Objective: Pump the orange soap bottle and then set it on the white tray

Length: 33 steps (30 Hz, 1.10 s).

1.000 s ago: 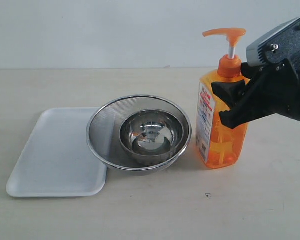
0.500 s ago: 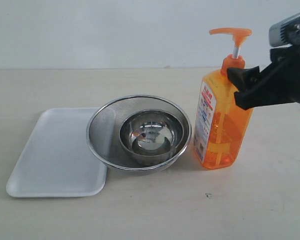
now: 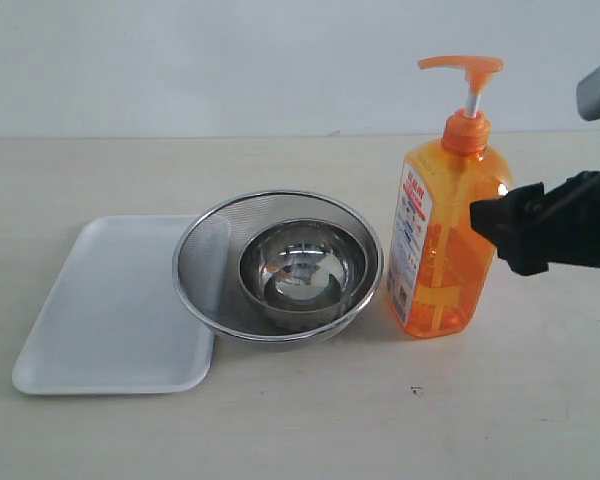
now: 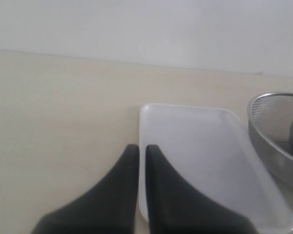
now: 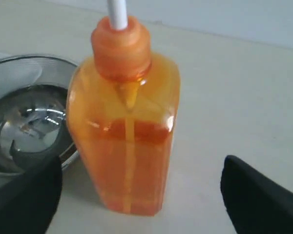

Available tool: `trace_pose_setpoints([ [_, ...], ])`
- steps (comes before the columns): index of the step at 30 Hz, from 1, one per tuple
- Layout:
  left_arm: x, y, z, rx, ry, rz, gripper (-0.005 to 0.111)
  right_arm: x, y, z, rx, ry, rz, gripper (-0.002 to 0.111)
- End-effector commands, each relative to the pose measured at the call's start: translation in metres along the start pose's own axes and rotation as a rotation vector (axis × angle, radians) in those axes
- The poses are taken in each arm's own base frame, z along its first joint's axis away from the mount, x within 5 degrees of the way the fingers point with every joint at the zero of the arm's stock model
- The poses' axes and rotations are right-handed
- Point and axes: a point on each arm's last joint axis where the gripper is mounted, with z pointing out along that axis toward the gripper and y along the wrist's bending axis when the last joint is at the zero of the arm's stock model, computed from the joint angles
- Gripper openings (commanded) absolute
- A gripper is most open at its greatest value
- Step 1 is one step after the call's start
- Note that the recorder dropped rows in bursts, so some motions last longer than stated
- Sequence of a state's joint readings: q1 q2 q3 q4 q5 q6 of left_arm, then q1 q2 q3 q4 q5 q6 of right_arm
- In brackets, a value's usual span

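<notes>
**Containers**

- The orange soap bottle (image 3: 448, 200) stands upright on the table (image 3: 280, 430), just to the right of the strainer (image 3: 202, 262) in the exterior view. Its pump head is raised, with the white stem exposed. The body is translucent. A deeper orange fill shows in its lower part, and a tube runs down through the middle. The white-and-red label faces the strainer.
- The strainer is a round steel mesh basin. It holds one item, a steel bowl (image 3: 302, 268), seated upright in its centre. The inside of the bowl shows only reflections.
- The white tray (image 3: 110, 300) lies flat on the table at the left. The strainer's rim overlaps the tray's right edge in the exterior view. Whether it rests on the tray cannot be determined.
- The bottle is off the tray, and the strainer stands between the two.

**Tools**

- The right gripper (image 3: 508, 236) is level with the middle of the bottle's body, on the bottle's right side. In the right wrist view its two fingers (image 5: 24, 195) are spread wide, one to each side of the bottle. Neither finger touches the bottle, and the gripper holds nothing.
- The left gripper (image 4: 140, 152) is over the table at the tray's edge. Its fingers are closed to a thin slit, with nothing between them.
</notes>
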<state>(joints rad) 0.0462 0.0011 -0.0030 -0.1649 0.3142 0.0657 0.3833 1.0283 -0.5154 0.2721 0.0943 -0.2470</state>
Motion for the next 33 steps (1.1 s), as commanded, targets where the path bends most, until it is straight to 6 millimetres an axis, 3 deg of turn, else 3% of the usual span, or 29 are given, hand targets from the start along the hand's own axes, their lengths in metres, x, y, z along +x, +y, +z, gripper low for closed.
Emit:
trace_pose_setpoints([
  [1, 0.001, 0.0, 0.0, 0.0, -0.001, -0.017, 0.005, 0.011, 0.015, 0.0, -0.066, 0.014, 0.019, 0.08],
  [6, 0.001, 0.0, 0.0, 0.0, -0.001, -0.017, 0.005, 0.024, 0.032, 0.0, -0.128, -0.02, 0.023, 0.08],
  [11, 0.001, 0.0, 0.0, 0.0, -0.001, -0.017, 0.005, 0.033, 0.032, 0.001, -0.122, -0.029, 0.045, 0.08],
  [15, 0.001, 0.0, 0.0, 0.0, -0.001, -0.017, 0.005, 0.038, 0.029, 0.003, -0.1, -0.057, 0.071, 0.093],
  [18, 0.001, 0.0, 0.0, 0.0, -0.001, -0.017, 0.005, 0.043, 0.028, 0.01, -0.086, -0.032, 0.088, 0.099],
  [23, 0.001, 0.0, 0.0, 0.0, -0.001, -0.017, 0.005, 0.051, 0.028, 0.027, -0.059, 0.008, 0.08, 0.099],
  [33, 0.001, 0.0, 0.0, 0.0, -0.001, -0.017, 0.005, 0.05, 0.024, 0.05, 0.006, -0.103, 0.043, 0.099],
])
